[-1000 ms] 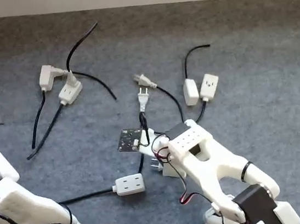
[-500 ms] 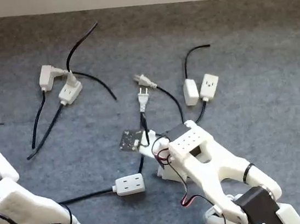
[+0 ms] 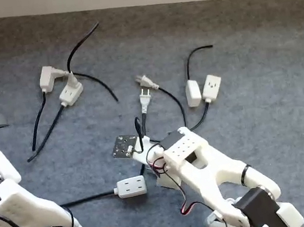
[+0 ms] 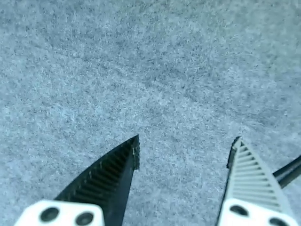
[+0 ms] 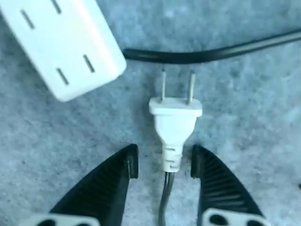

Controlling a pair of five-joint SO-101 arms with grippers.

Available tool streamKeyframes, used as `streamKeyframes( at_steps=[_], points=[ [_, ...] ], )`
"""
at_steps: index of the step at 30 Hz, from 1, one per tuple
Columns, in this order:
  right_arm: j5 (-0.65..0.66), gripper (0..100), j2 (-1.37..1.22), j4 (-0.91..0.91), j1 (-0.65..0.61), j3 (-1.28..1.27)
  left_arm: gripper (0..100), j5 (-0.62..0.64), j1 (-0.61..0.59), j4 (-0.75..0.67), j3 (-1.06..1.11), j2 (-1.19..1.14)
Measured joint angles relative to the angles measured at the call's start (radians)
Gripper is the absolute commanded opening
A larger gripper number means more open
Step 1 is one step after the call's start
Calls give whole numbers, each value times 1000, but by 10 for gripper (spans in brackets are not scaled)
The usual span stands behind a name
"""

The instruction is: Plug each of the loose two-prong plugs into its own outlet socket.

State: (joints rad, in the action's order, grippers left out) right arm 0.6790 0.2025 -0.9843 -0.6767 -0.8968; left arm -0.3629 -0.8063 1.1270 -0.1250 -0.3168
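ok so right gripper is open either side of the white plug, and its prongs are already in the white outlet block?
No: the right gripper is open either side of the white plug, but the prongs are bare, pointing at a black cable; the white outlet block lies apart. Right wrist view shows it.

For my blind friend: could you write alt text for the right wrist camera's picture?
A white two-prong plug lies on grey carpet between the two black fingers of the open pincer, not gripped. Its prongs point at a black cable; a white outlet block lies beside it.
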Motion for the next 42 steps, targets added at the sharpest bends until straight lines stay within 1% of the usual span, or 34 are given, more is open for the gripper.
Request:
streamKeyframes(
  at_steps=[2,8,10,12,13,15,16,19,22,26,30,37,39,42],
  points=[
    [0,234,-11,-2,-3,0,308,-25,0,0,0,0],
    [0,228,-14,-6,-3,26,308,-32,0,0,0,0],
    [0,165,-14,-8,-3,38,308,-32,0,0,0,0],
    [0,45,-15,-8,0,48,308,-32,0,0,0,0],
    [0,0,-17,-8,2,57,308,-32,0,0,0,0],
    [-2,24,-18,-8,6,72,308,-32,0,0,0,0],
    [-2,7,-20,-6,5,78,308,-32,0,0,0,0],
    [-2,7,-29,-6,5,83,308,-32,0,0,0,0],
    [-2,7,-28,-57,5,94,308,-32,0,0,0,0],
    [-2,7,48,-106,5,94,308,-32,5,5,0,0],
    [-2,7,133,-160,5,94,308,-32,26,55,0,0],
    [-2,7,163,-175,3,97,308,-32,40,72,0,0],
    [-29,7,163,-175,3,135,309,-32,40,72,0,0],
    [-133,7,163,-153,3,236,309,-29,75,124,-25,0]
  ],
)
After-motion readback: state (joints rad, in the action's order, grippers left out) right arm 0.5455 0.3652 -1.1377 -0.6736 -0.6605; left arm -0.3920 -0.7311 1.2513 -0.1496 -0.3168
